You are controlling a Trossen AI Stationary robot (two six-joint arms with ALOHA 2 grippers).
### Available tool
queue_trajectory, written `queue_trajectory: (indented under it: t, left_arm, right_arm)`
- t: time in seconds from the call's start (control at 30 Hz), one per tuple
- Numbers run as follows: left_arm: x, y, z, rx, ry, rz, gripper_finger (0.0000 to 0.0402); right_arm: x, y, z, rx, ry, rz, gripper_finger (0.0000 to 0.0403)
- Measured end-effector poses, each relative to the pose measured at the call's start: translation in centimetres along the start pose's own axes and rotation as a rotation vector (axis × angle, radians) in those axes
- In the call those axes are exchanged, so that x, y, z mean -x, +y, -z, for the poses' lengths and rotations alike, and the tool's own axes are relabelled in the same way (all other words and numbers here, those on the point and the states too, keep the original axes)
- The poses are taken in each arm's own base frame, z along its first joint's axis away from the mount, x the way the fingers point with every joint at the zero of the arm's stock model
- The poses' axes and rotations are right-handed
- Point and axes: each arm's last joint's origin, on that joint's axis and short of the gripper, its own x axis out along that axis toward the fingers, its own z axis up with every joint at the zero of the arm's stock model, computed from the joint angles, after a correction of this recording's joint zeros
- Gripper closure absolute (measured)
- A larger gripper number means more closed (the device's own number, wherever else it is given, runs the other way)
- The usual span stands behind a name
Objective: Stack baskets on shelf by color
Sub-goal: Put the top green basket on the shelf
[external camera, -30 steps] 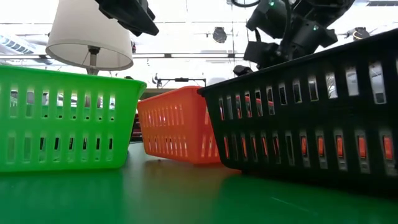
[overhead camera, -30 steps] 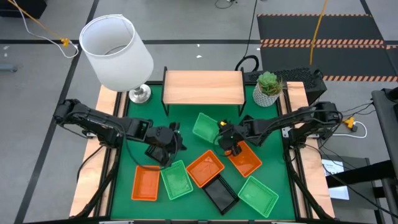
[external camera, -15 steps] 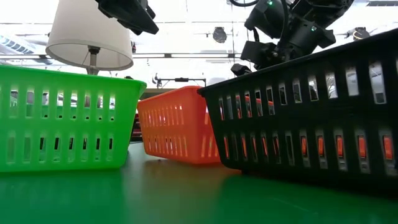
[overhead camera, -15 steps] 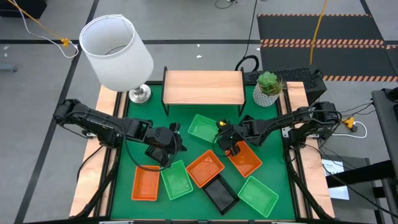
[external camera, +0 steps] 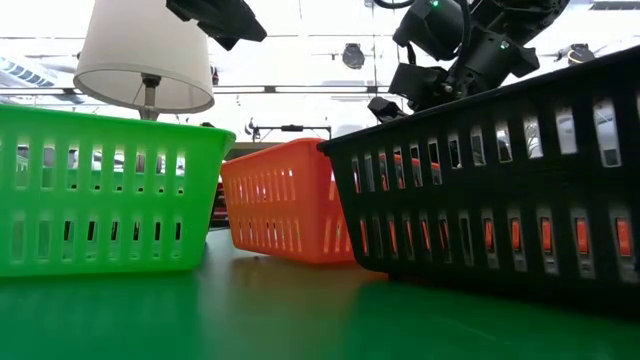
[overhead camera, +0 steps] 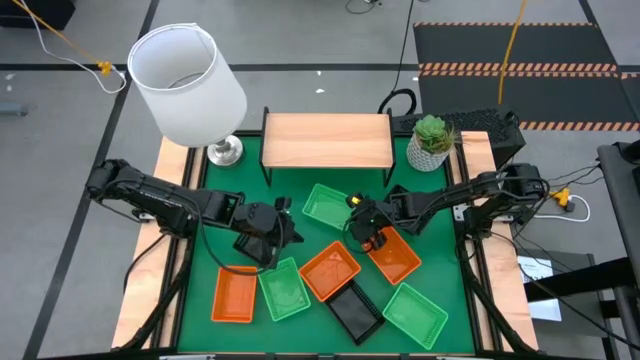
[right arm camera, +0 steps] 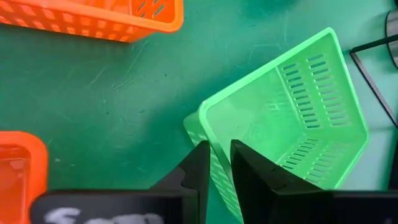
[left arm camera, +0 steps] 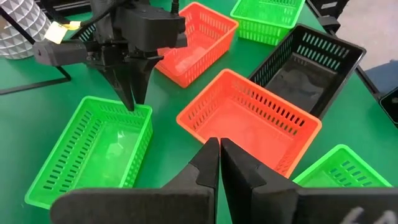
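Several baskets lie loose on the green mat. One green basket (overhead camera: 322, 206) rests on its bottom in front of the wooden shelf (overhead camera: 327, 140), and my right gripper (overhead camera: 352, 216) is shut on it at the corner nearest that arm. Toward the near edge lie two orange-red baskets (overhead camera: 330, 271) (overhead camera: 393, 256), a third (overhead camera: 235, 295), a black one (overhead camera: 355, 310) and two more green ones (overhead camera: 283, 289) (overhead camera: 415, 313). My left gripper (overhead camera: 272, 226) hovers shut and holds nothing, left of the middle orange-red basket (left arm camera: 252, 121). My right gripper holds the green basket by the rim of one wall (right arm camera: 214, 147), close to a corner. One finger (right arm camera: 252, 171) is inside the basket and the other (right arm camera: 194, 169) outside. The fingers come from above, pointing down (left arm camera: 132, 99). The basket sits flat on the mat.
A white-shaded lamp (overhead camera: 187, 85) stands at the far left corner and a potted plant (overhead camera: 431, 140) at the far right, beside the shelf. Wooden rails (overhead camera: 497, 270) line the table's sides. Bare mat (overhead camera: 300, 240) lies between the shelf and the baskets.
The green basket at my right gripper has slid and turned a little toward the table's left, while the gripper has stayed at its corner. My left gripper has barely moved.
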Motion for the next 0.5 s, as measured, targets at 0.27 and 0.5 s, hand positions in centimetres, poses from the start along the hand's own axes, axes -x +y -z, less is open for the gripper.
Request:
queue_trajectory:
  t: [0.27, 0.5]
  left_arm:
    - [0.0, 0.0, 0.0, 0.006, 0.000, 0.000, 0.0382]
    - [0.0, 0.0, 0.0, 0.013, -0.001, 0.001, 0.0382]
  right_arm:
    - [-1.3, 0.4, 0.2, -0.018, 0.014, -0.010, 0.0290]
    - [-2.4, 0.5, 0.1, 0.017, 0.001, 0.001, 0.0283]
